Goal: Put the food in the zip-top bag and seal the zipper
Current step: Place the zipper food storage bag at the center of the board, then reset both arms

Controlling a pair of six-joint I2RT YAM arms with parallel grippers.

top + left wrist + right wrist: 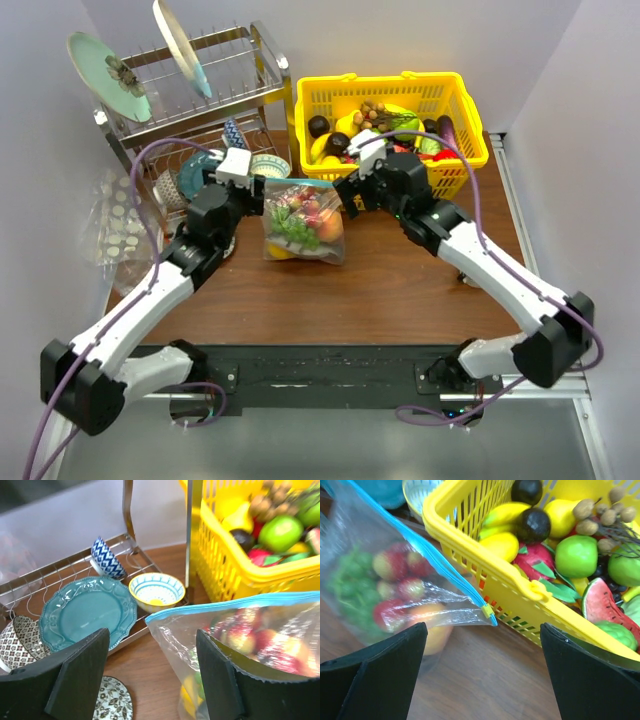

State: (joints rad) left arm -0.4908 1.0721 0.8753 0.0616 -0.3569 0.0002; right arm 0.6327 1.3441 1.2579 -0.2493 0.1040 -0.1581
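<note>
The zip-top bag stands on the table between both grippers, holding red, green, peach and yellow food. Its zipper runs along the top, and a small yellow slider sits at the strip's right corner. My left gripper is open beside the bag's left edge, with its right finger in front of the plastic. My right gripper is open wide just below the bag's right corner, with only bare wood between its fingers. In the top view the grippers flank the bag's upper corners.
A yellow basket of more toy fruit stands right behind the bag. At back left is a metal dish rack with a teal plate and bowls. Crinkled dotted plastic lies at the left edge.
</note>
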